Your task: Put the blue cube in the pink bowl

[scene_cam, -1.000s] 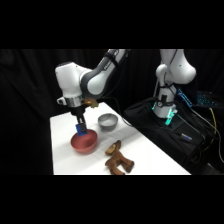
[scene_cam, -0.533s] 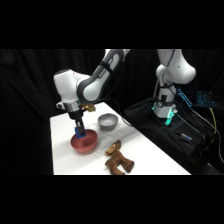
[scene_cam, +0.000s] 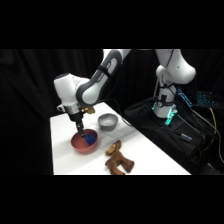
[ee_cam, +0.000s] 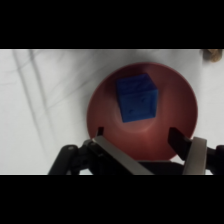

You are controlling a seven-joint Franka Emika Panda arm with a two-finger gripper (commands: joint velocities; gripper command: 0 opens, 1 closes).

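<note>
blue cube (ee_cam: 137, 97) inside pink bowl (ee_cam: 177, 107), seemingly released

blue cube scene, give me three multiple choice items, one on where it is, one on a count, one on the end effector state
1. Where is the blue cube?
A. on the bare table
B. inside the pink bowl
C. inside the grey bowl

2. How many bowls are on the table?
A. one
B. two
C. three

3. What state is the end effector in?
A. shut on the cube
B. shut on the toy figure
C. open, holding nothing

Key: 1 B, the wrist view shows the cube lying on the bowl's floor. 2 B, the side view shows the pink bowl and the grey bowl. 3 C, both fingers stand apart, clear of the cube.
</note>
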